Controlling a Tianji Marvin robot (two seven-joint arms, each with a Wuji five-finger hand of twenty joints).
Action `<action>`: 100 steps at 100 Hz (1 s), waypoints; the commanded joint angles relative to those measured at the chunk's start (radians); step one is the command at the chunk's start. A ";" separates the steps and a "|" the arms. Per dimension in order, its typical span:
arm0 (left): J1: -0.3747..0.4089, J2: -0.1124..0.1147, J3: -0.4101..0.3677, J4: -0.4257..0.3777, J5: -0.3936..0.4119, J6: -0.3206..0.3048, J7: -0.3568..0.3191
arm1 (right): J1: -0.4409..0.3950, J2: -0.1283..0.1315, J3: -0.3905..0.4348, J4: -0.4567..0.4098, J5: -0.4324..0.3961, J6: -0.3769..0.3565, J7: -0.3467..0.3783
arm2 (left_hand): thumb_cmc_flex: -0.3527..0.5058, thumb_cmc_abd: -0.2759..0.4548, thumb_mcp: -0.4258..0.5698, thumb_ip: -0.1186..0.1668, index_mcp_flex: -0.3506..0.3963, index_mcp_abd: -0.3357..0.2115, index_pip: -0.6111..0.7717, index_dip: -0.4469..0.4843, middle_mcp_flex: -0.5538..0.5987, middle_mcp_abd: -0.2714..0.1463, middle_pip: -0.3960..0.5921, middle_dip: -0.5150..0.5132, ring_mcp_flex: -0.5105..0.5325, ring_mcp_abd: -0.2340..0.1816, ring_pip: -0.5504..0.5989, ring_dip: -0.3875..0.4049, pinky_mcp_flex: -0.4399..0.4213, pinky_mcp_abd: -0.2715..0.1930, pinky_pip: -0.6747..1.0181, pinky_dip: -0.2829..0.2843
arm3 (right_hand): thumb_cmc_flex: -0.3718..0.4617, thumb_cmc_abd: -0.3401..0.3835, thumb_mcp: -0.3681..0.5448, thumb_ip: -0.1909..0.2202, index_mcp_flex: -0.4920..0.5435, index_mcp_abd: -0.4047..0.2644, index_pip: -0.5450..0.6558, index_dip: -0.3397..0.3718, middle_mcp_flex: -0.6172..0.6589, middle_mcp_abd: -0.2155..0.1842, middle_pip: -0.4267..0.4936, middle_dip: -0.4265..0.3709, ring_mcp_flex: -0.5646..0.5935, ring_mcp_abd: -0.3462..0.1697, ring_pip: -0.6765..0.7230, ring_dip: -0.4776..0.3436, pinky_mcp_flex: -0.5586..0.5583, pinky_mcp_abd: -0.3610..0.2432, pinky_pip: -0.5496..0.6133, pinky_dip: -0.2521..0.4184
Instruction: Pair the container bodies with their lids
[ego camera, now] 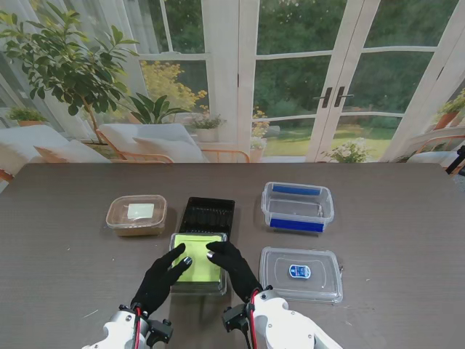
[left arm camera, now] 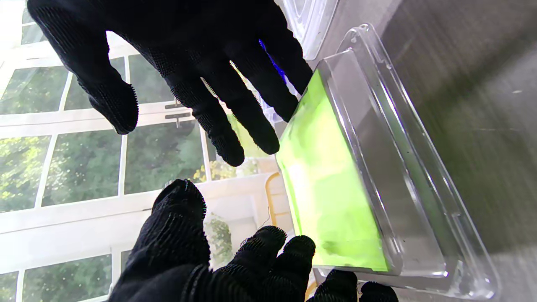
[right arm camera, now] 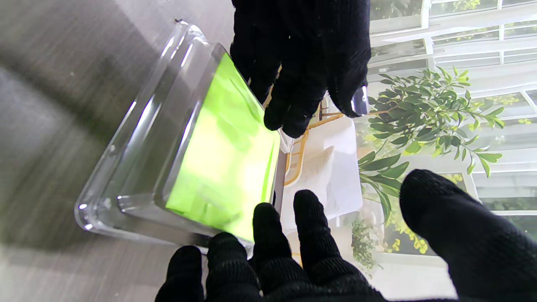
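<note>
Lid (ego camera: 197,262) (green sheet inside), long axis toward me, both hands' fingers spread.

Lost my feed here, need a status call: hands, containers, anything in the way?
Left hand and right hand open, fingers spread on green-lidded container. Black tray just beyond it. Blue-trimmed body and clear lid unpaired. Nothing blocking.

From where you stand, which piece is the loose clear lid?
On the dark table, look right of the two robot hands. It lies nearer to me than the blue-latched container: the clear lid, flat, with a small blue label at its centre.
</note>
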 commanded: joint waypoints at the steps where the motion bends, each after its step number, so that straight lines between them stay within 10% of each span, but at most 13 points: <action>1: -0.013 -0.013 0.010 -0.009 -0.004 -0.003 -0.028 | 0.007 -0.017 -0.009 -0.008 0.001 -0.002 0.018 | 0.025 0.022 -0.022 0.036 0.016 -0.005 -0.005 0.005 0.018 -0.028 0.000 0.006 0.060 -0.032 0.055 0.029 0.070 -0.071 0.128 0.048 | 0.013 -0.042 0.013 0.001 0.018 -0.027 -0.001 0.014 0.015 -0.037 0.000 0.009 0.081 -0.067 0.138 0.039 0.229 -0.018 0.004 0.040; 100: -0.205 -0.016 0.011 0.064 -0.061 0.135 -0.103 | 0.177 -0.049 -0.015 0.099 0.017 0.060 0.011 | 0.024 0.023 -0.022 0.036 0.020 -0.007 -0.005 0.007 0.024 -0.028 0.002 0.010 0.063 -0.034 0.055 0.031 0.068 -0.081 0.130 0.053 | 0.013 -0.043 0.013 0.001 0.024 -0.026 -0.006 0.018 0.031 -0.037 -0.009 0.008 0.089 -0.069 0.139 0.040 0.227 -0.021 0.012 0.047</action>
